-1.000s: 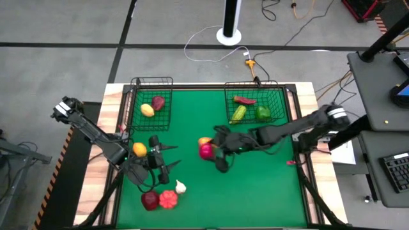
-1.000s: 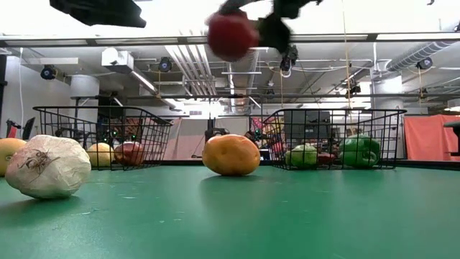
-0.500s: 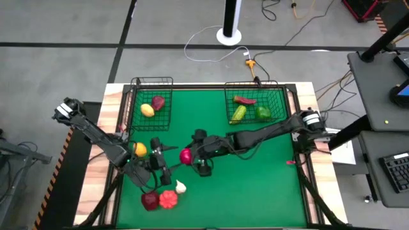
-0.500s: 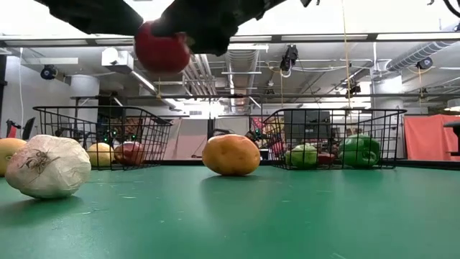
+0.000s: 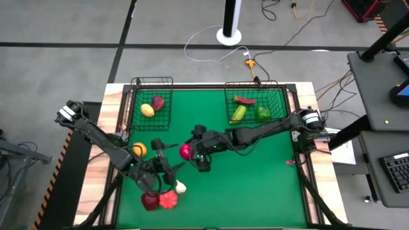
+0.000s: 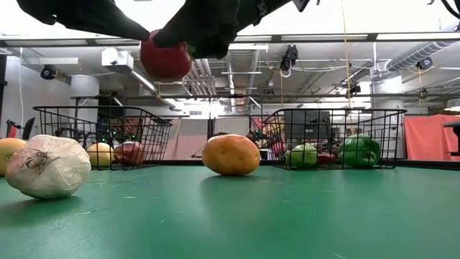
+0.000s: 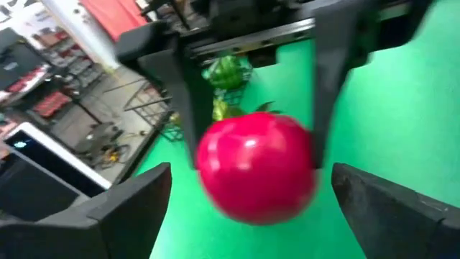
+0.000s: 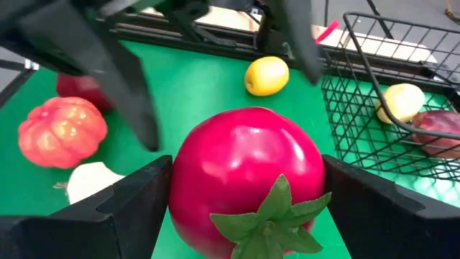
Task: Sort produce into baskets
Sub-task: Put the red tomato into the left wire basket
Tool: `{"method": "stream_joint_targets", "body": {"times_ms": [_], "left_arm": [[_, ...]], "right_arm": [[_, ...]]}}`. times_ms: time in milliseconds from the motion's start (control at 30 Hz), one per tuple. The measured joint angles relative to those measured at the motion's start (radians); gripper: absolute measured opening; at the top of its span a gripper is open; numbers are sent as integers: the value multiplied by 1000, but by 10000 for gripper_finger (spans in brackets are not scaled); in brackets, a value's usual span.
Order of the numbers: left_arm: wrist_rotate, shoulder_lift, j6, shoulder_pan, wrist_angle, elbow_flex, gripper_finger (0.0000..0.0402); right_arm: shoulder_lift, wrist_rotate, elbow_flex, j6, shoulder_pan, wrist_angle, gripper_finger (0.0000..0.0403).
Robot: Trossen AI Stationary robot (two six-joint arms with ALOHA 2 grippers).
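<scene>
Your right gripper (image 5: 189, 152) hangs above mid-table with its fingers closed on a glossy red fruit (image 5: 186, 153) topped by a green leafy stem, well clear of the green mat (image 5: 255, 185). Your left gripper (image 5: 167, 172) sits near the front-left of the mat with its fingers spread and nothing between them, pointed toward the held fruit. Just beside it lie a ribbed red-orange tomato (image 5: 169, 200), a dark maroon piece (image 5: 149, 201) and a white garlic bulb (image 5: 181, 187); an orange (image 5: 139, 150) rests at the mat's left edge.

The left wire-mesh basket (image 5: 165, 81) at the back-left corner holds a yellow lemon (image 5: 147, 110) and a maroon piece (image 5: 158, 102). The right basket (image 5: 281, 96) at the back-right holds green and red vegetables. The mat's front-right lies open. A smooth orange fruit (image 6: 231, 155) sits between the baskets in the low view.
</scene>
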Motion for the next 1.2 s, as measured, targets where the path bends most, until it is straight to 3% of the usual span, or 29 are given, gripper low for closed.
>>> {"method": "stream_joint_targets", "body": {"times_ms": [500, 1200], "left_arm": [[57, 41, -53, 33, 4, -4, 373], [65, 84, 40, 108, 111, -5, 365]], "right_arm": [[-2, -4, 1, -12, -8, -11, 327], [-3, -29, 1, -6, -8, -18, 327]]}}
